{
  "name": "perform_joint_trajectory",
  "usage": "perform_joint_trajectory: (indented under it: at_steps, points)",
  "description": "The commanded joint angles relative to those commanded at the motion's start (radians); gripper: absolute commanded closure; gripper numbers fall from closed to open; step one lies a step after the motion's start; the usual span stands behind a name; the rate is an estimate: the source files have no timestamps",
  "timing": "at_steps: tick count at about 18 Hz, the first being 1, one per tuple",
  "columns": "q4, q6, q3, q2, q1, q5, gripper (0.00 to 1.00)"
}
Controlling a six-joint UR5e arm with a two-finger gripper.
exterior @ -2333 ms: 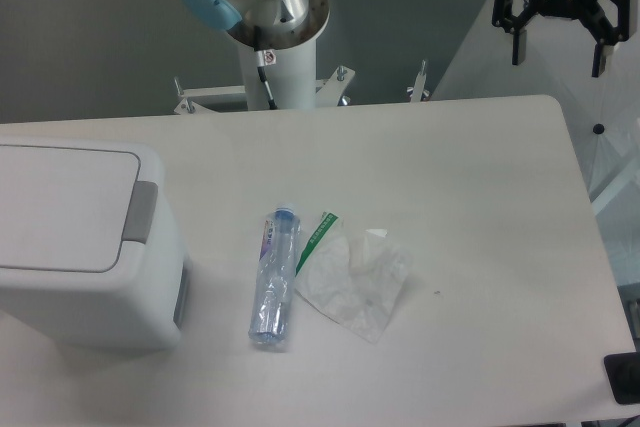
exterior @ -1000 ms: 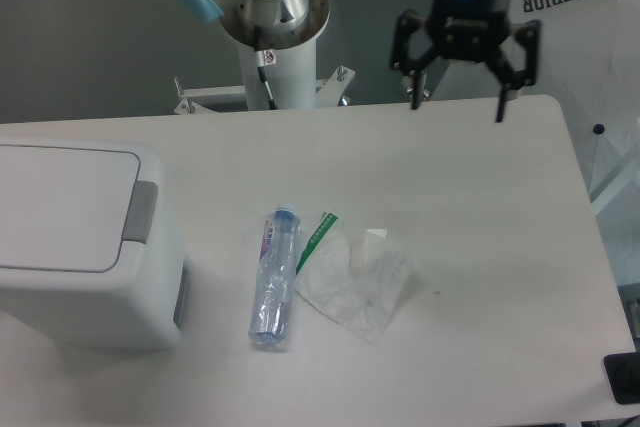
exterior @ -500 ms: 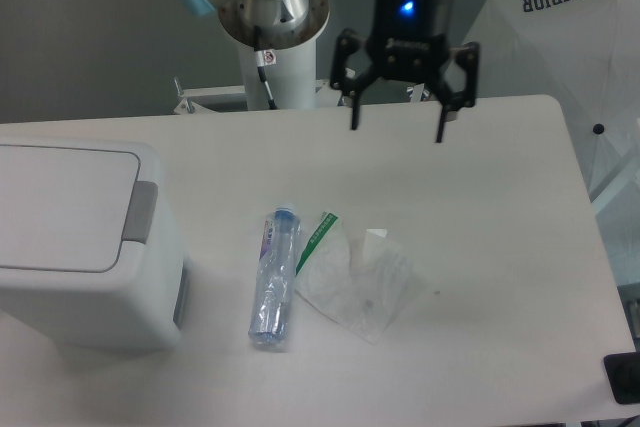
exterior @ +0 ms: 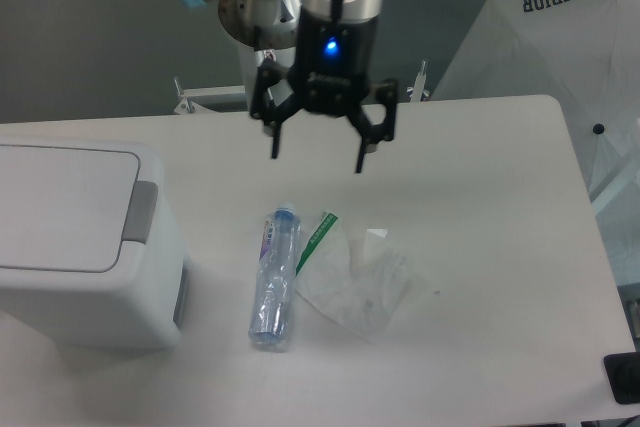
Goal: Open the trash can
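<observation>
Bin (exterior: 85,247) is sitting at the left side of the table (exterior: 480,217). It is big, white and boxy, with round corners. Its flat lid (exterior: 60,209) is lying shut on top. A grey tab (exterior: 141,212) is showing at the right edge of the lid.

To the right of the bin, a clear bottle (exterior: 274,278) is lying on its side. Its blue cap is pointing away, toward the back of the table. It is sitting apart from the bin.

Just beside the bottle, on its right, a crinkly clear bag (exterior: 358,283) is lying flat. A green strip (exterior: 319,235) is running along the bag's left edge, very close to the bottle.

Above these things, the claw (exterior: 317,163) is hanging in the air, pointing down. Its two fingers (exterior: 274,139) are spread wide apart and are holding nothing. A blue light (exterior: 331,47) is glowing on its black body. It is hanging over the table behind the bottle and the bag, well away from the bin.

At the far right, a white cover (exterior: 560,37) with dark letters is standing behind the table.
</observation>
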Motion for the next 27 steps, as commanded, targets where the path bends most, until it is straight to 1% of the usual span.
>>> perform_joint_trajectory:
  at_steps: [3,4,8,11,16,21,27]
  points:
    - [0.038,-0.072,0.002,-0.023,-0.051,0.000,0.00]
    - [0.043,-0.089,0.002,-0.026,-0.061,0.000,0.00]
    - [0.043,-0.134,0.000,-0.045,-0.104,0.000,0.00]
    - [0.049,-0.174,0.002,-0.057,-0.123,0.000,0.00]
    - [0.051,-0.206,-0.005,-0.069,-0.140,-0.002,0.00]
    - [0.052,-0.207,-0.023,-0.068,-0.141,0.000,0.00]
    - [0.057,-0.206,-0.029,-0.071,-0.152,0.000,0.00]
